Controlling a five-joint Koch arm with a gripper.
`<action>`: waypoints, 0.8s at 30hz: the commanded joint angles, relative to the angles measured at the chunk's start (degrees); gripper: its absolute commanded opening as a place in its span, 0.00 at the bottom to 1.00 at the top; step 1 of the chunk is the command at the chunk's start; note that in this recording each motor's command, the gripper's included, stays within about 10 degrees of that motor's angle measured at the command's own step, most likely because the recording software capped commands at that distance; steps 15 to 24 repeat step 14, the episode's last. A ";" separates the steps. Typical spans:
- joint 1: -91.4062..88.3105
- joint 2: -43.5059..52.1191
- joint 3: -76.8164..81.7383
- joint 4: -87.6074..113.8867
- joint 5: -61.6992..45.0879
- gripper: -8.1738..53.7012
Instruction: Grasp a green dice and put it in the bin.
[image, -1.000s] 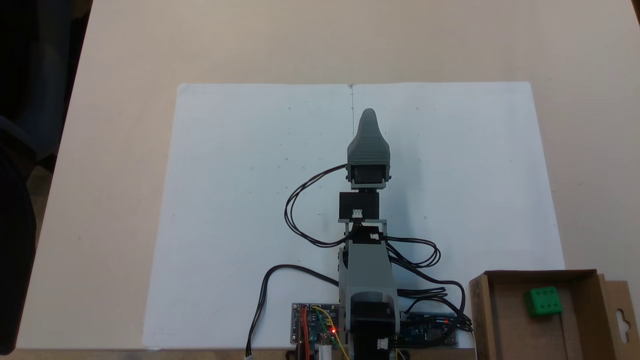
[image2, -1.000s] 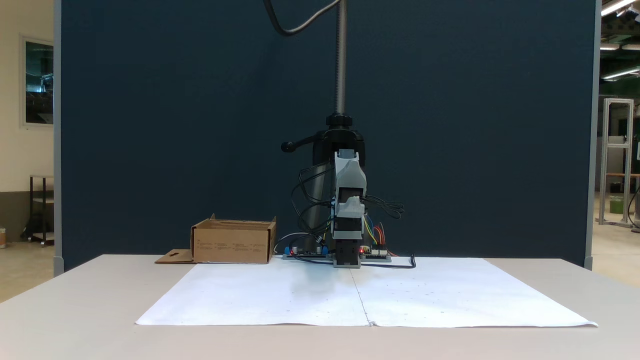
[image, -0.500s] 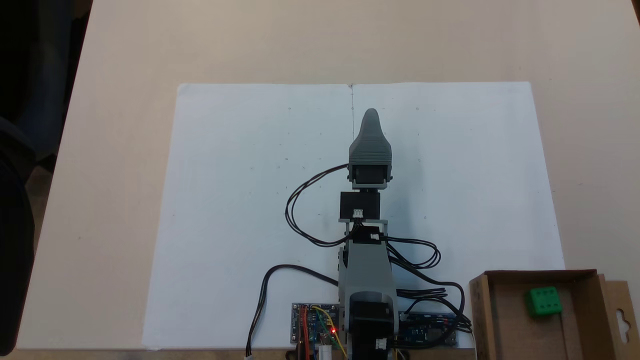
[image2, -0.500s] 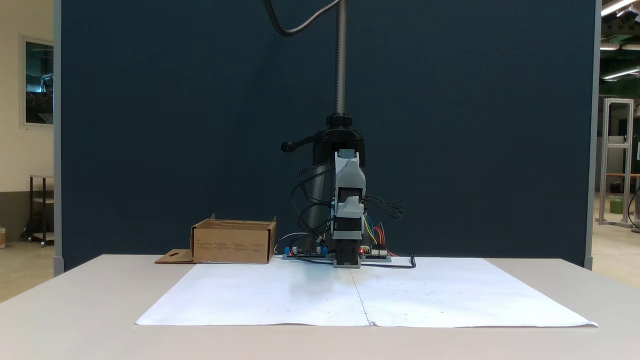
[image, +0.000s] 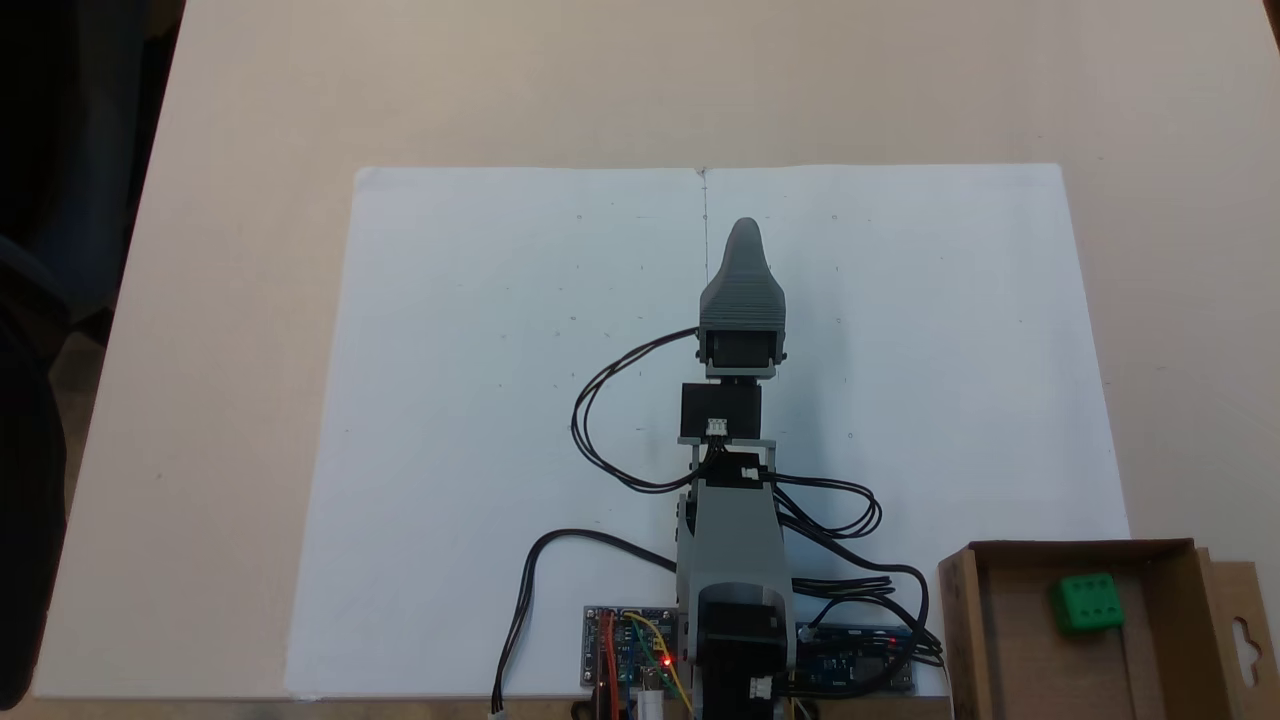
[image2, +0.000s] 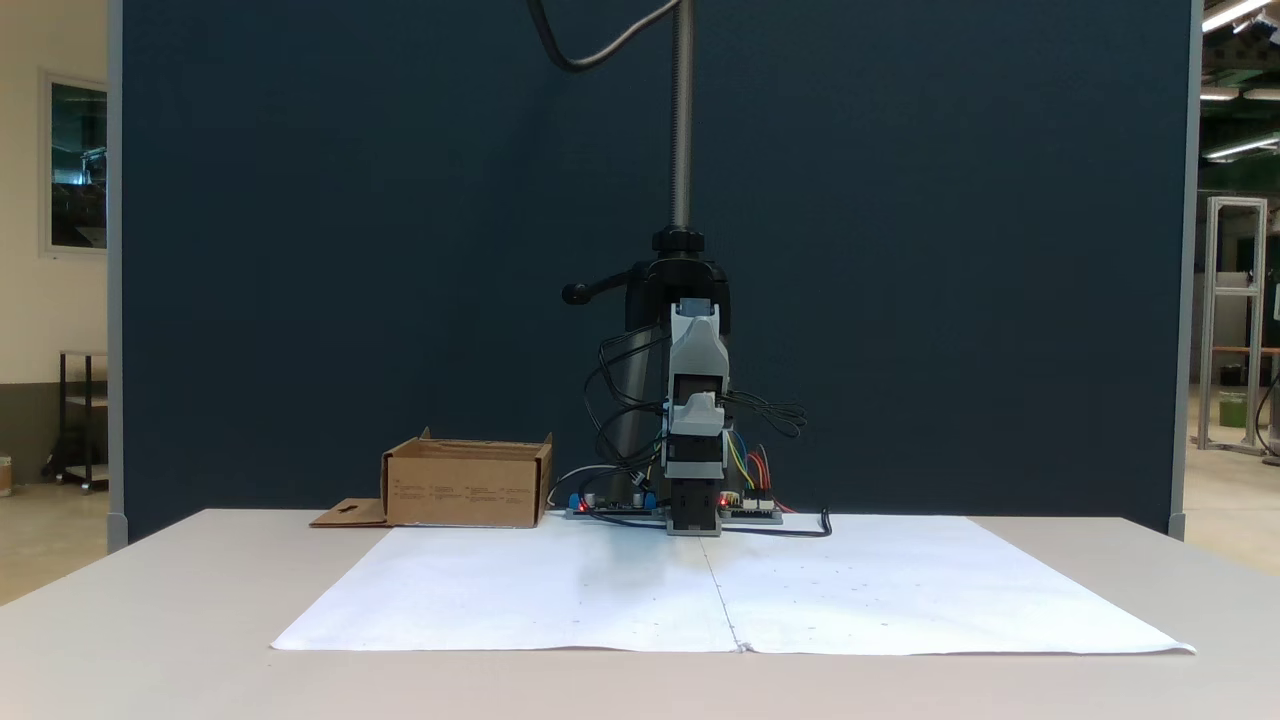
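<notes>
Green dice (image: 1086, 602) lies inside bin (image: 1010, 640), on cardboard floor, near bin's far wall, pips up. Bin sits at corner of white paper sheet (image: 480, 400), beside arm base. Gripper (image: 744, 232) hangs above sheet's centre crease, well apart from bin and dice, holding nothing. Jaws overlap one behind other; spread cannot be told.

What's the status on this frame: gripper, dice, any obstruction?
Gripper above the paper, holding nothing; open or shut unclear. Dice lies inside the bin. Nothing in the way.
</notes>
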 joint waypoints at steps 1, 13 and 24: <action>0.53 6.50 3.87 -4.13 -4.22 0.85; 0.62 6.42 3.87 -3.60 -4.22 0.85; 0.62 6.42 3.87 -3.52 -4.22 0.85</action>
